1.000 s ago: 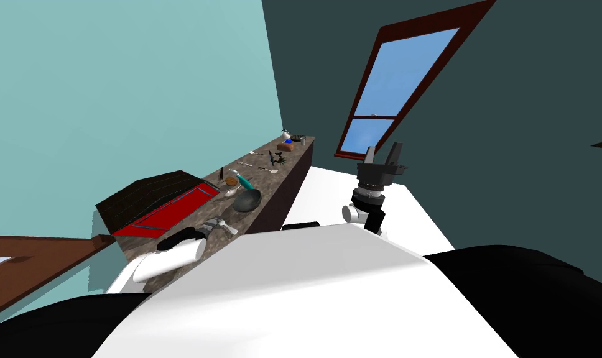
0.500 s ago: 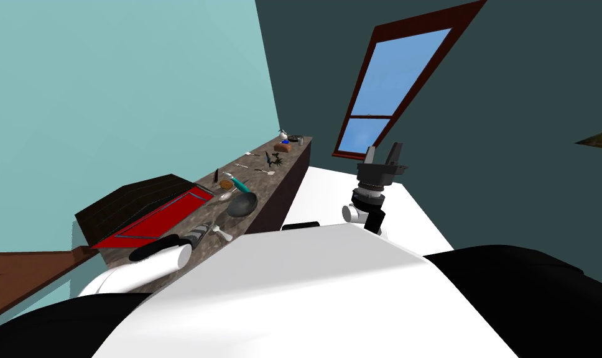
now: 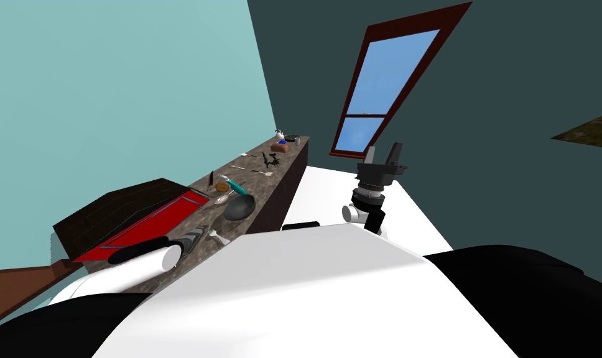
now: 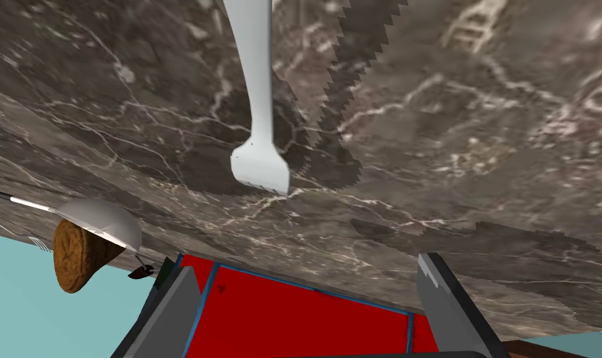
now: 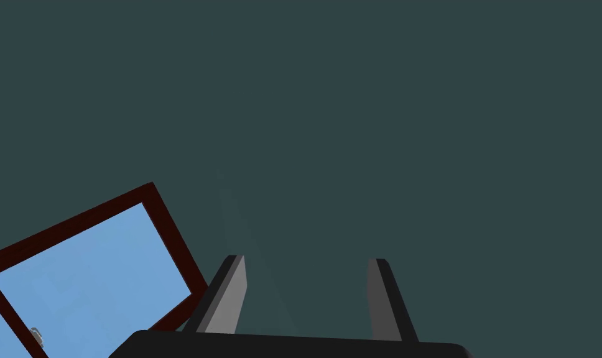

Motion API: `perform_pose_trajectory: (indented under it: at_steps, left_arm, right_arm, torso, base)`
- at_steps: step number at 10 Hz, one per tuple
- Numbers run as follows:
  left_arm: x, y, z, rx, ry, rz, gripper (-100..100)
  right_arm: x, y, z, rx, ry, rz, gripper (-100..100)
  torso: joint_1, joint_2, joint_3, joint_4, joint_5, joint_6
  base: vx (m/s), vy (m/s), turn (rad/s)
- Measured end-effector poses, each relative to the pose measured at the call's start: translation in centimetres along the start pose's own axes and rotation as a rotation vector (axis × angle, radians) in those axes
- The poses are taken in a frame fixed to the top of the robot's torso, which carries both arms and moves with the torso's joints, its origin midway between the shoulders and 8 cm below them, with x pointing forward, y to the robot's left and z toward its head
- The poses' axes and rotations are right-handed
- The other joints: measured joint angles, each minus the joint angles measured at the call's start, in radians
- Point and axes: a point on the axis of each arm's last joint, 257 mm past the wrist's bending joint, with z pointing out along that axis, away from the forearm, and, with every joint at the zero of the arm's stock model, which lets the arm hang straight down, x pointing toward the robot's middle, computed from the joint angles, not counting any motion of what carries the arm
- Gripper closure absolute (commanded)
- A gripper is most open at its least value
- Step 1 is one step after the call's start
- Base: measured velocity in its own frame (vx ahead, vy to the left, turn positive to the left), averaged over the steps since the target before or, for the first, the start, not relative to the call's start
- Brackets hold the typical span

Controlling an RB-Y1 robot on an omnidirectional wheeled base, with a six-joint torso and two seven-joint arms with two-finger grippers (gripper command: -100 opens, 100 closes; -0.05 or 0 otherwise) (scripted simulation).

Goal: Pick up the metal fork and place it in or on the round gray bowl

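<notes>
left pincer [image 4: 306, 264] wide, facing fork [image 4: 259, 124] on marble counter [image 4: 480, 124], right pincer [image 3: 383, 149] wide, raised

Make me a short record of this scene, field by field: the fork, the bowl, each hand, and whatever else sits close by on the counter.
fork: light grey, flat on the dark marbled counter, tines toward the left hand, not gripped
bowl: round, dark grey, on the same counter, nothing in it
left hand: open, low over the counter, fork ahead of its fingers
right hand: open, raised, away from the counter
nearby: spoon beside a brown round item
</notes>
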Motion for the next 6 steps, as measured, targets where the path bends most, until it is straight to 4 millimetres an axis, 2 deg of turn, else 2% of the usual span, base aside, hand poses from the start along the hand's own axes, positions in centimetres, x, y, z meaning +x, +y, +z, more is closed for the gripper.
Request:
perform_pose_trajectory:
  at_steps: [6]
  left_arm:
    - [2.3,-0.8,-0.6,-0.014,0.161,0.003,-100]
  right_arm:
    - [0.0,0.0,0.0,0.0,0.0,0.0,0]
  torso:
    - [0.002,0.002,0.001,0.001,0.001,0.0]
  base:
    - [-0.046,0.052,-0.093]
